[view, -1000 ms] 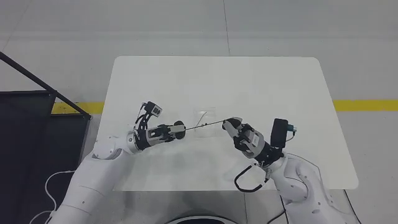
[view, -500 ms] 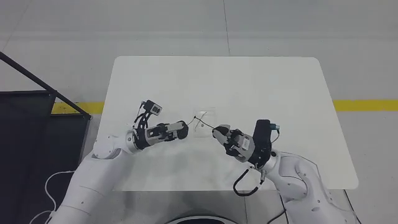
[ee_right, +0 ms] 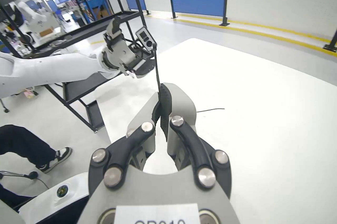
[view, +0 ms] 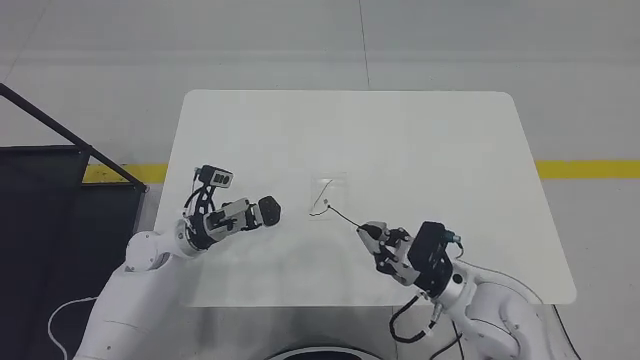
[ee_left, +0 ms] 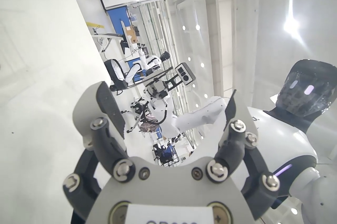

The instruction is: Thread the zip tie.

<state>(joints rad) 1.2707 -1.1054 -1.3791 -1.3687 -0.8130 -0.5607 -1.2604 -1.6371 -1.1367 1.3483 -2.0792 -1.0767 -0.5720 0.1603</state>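
Zip tie [ee_right: 157, 67]: one, a thin, straight black plastic strip with a small square head at its free end. Its other end is clenched between the ribbed black pads of the right claw [ee_right: 161, 93], and it sticks out beyond the fingertips above the smooth white tabletop [view: 450, 140]. The left claw [ee_left: 168, 93], well apart from the tie's head, is released, its two fingers spread around nothing. One hair-thin dark strand [ee_right: 210, 110] lies flat on the tabletop near the right claw.

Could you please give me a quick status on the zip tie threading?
Left end effector open, empty. Right end effector shut on zip tie, head end free. Threaded; end effectors apart.
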